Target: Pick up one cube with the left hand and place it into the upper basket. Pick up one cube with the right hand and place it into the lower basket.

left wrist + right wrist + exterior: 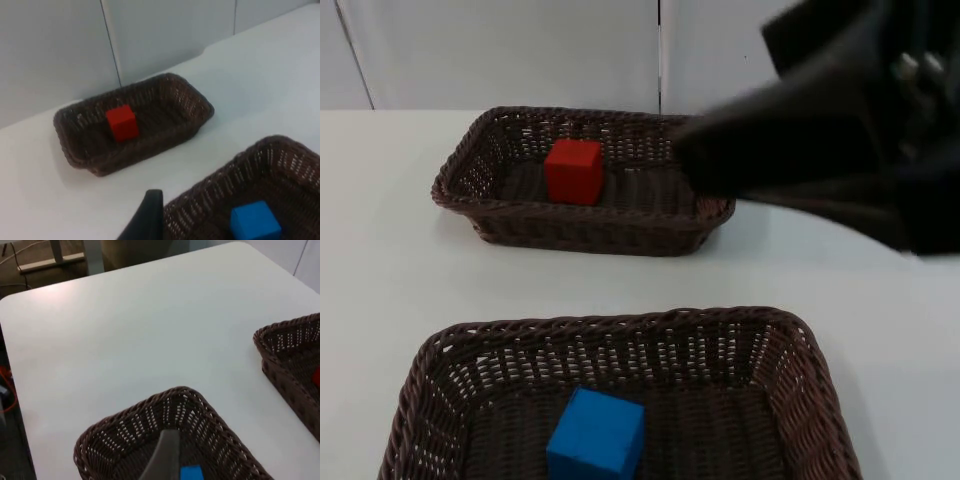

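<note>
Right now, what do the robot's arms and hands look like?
The right arm is a bulky black body with two silvery screw heads on its casing. Each wrist view shows one fingertip: the left fingertip is black and tapered, the right fingertip grey and wedge-shaped.

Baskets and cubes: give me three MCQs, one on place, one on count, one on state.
1. Where is the red cube?
A. in the upper basket
B. on the table
C. in the lower basket

2. How many cubes are in view?
A. one
B. two
C. three

3. What state is the blue cube in?
A. held in a claw
B. stacked on the red cube
C. resting on the lower basket's floor

Answers:
1 A: the red cube sits inside the far basket's rim in the top view.
2 B: one red and one blue, one per basket.
3 C: it lies free in the near basket, nothing touching it.
</note>
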